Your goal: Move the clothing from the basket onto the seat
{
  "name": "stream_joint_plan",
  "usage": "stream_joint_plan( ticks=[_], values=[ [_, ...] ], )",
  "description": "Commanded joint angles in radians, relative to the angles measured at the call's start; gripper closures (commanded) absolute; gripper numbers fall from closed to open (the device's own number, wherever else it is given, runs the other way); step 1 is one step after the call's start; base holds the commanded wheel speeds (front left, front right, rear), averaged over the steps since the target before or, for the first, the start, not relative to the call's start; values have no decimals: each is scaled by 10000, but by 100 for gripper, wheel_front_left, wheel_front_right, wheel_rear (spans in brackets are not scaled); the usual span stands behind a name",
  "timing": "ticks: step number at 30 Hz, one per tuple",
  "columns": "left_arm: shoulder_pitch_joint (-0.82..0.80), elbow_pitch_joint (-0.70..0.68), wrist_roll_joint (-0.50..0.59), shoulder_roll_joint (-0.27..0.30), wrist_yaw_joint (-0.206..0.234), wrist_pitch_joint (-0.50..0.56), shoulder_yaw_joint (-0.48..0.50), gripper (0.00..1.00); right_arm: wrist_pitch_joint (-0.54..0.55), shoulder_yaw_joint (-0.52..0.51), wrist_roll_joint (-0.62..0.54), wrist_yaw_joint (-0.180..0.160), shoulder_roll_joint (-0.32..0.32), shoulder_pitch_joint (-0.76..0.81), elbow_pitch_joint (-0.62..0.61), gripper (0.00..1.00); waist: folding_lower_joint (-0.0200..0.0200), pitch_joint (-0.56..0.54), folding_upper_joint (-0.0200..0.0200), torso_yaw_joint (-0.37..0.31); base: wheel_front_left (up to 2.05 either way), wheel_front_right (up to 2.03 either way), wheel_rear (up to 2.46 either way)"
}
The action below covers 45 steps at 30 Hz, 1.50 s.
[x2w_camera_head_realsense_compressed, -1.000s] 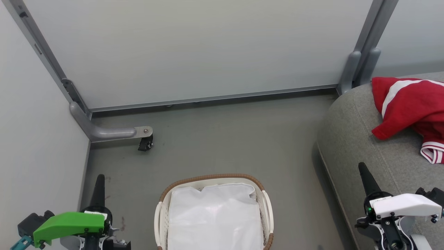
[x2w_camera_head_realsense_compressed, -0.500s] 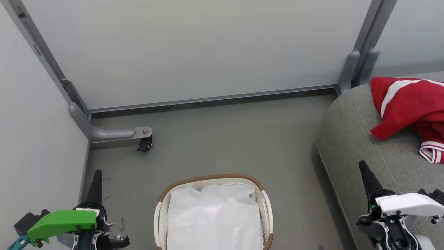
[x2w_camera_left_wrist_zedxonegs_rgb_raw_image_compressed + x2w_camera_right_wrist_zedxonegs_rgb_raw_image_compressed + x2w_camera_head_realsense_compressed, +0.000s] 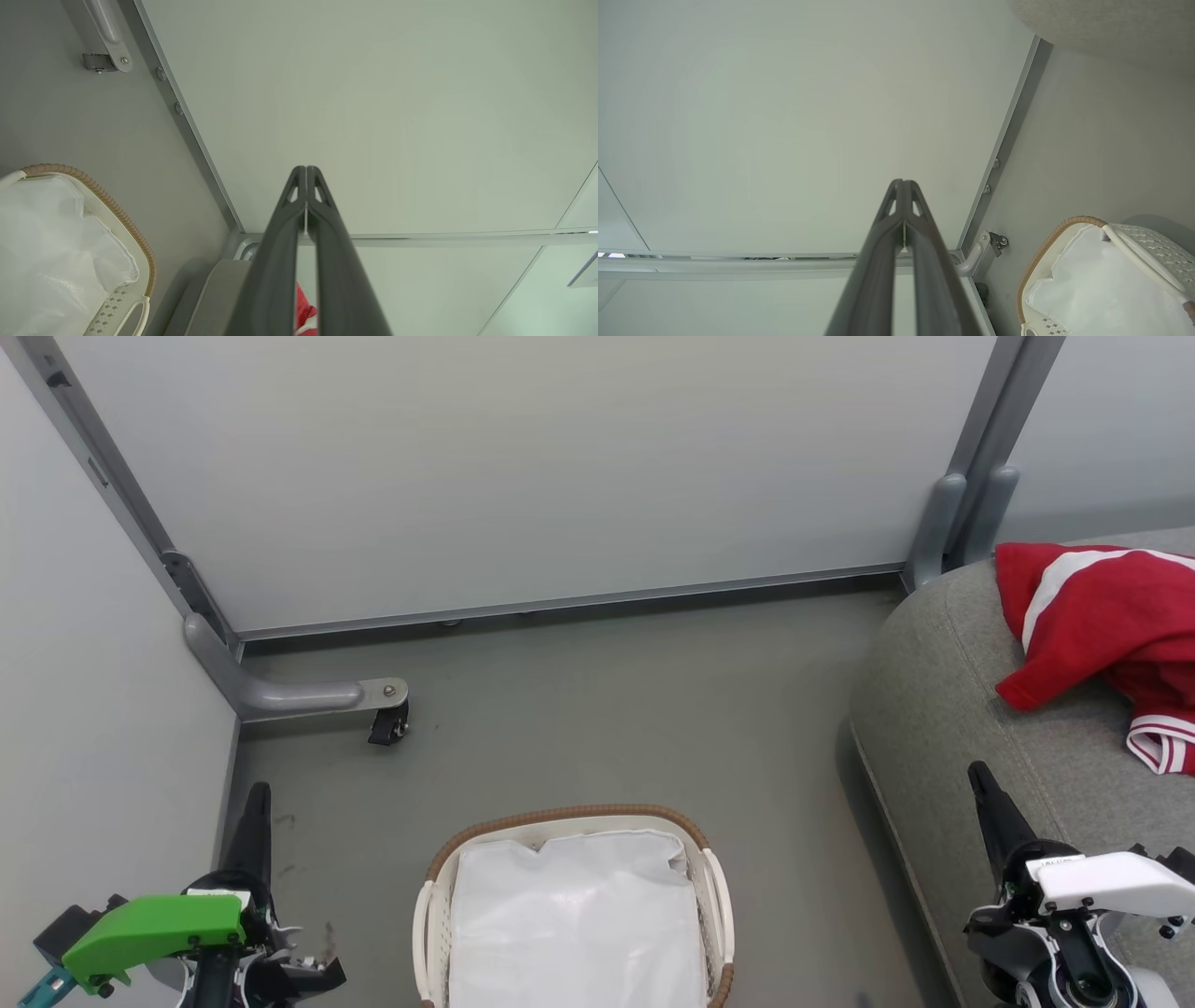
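1. The clothing (image 3: 1102, 635) lies on the seat (image 3: 943, 709), right edge of the head view; the basket (image 3: 569, 814), bottom centre, holds just white lining (image 3: 574, 924).
2. I judge it light, soft, floppy; I'd pinch a bunched fold or the striped hem.
3. Left gripper (image 3: 257, 793) and right gripper (image 3: 978, 775) are both clenched on nothing.
4. Left wrist view catches a red sliver, bottom centre; right wrist view shows the basket's perforated wall, lower right.
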Motion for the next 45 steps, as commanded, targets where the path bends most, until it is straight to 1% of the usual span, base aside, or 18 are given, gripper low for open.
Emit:
stream_joint_plan(
  ticks=[1, 13, 45],
  values=[
    [-165, -74, -231, 56, -72, 61, 75, 100, 79, -38, 233, -6, -61, -147, -70, 100, 0, -1, 0, -3, 0, 0, 0],
    [-208, -122, -947, 60, -94, 265, 185, 100, 280, -104, 1019, -7, -66, -142, -116, 100, 0, -13, 0, -28, 0, 0, 0],
    [-205, -115, -927, 60, -95, 275, 178, 100, 281, -100, 1005, -7, -67, -137, -113, 100, 0, -13, 0, -29, 0, 0, 0]
  ],
)
